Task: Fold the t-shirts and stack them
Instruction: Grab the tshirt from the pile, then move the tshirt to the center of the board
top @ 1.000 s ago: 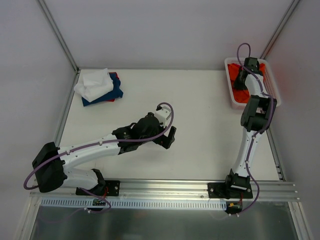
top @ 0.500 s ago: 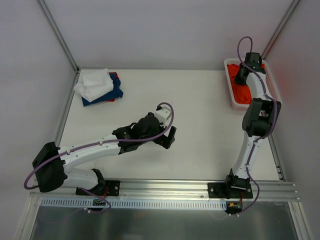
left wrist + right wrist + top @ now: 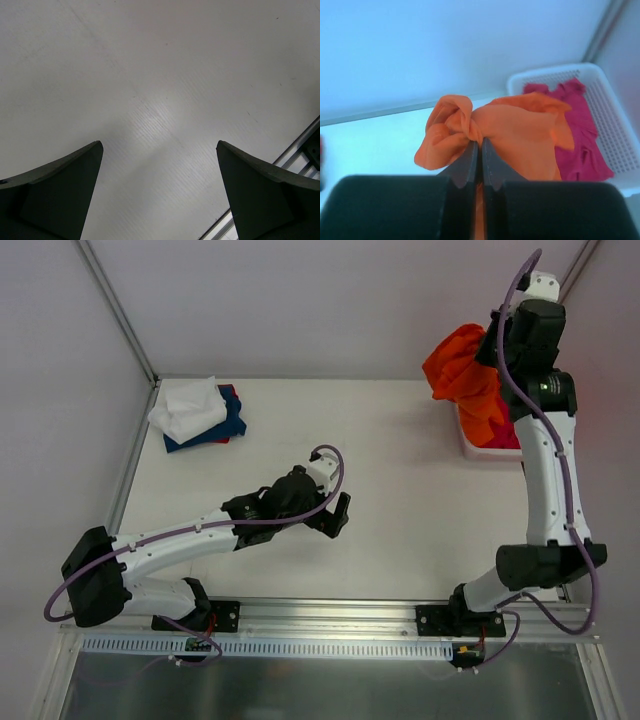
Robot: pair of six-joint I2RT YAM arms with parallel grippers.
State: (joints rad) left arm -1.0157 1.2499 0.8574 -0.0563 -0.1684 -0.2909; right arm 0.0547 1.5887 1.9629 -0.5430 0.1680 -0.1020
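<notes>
Orange t-shirt (image 3: 520,125), limp and light, hangs bunched in the air by the white mesh basket (image 3: 620,145), pinched at a gathered fold by the right gripper (image 3: 480,146), jaws closed tight; likely to sag, better taken at the shoulders. Left gripper (image 3: 159,150) gapes wide, holding nothing

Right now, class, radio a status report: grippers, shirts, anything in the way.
Right gripper shut on orange t-shirt, held high near basket. Left gripper open, empty, over table. Crimson t-shirt in basket. Folded stack far left, no obstruction.
</notes>
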